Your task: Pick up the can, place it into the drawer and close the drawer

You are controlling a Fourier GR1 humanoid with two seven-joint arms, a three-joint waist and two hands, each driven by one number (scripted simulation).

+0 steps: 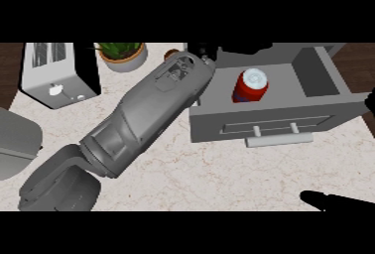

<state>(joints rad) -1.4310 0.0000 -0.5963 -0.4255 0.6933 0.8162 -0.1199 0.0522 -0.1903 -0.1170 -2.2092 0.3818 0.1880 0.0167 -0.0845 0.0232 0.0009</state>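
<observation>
Head view of the counter with the drawer [293,124] pulled open. One red can [250,86] with a pale top stands upright inside the drawer's compartment, toward its left side, so the pick and the placing appear done. The closing is left, since the drawer front and its handle [277,140] project over the marble counter [219,173].

The left forearm [147,116] runs diagonally up to the drawer's far left corner. The left hand [201,50] is mostly hidden there, so whether it is open cannot be told; it has no visible hold on the can. The right hand [333,201] shows only as dark fingers at the lower right, lying extended and holding nothing.

Count: one can, one drawer, one toaster [55,74], one potted plant [122,54].
</observation>
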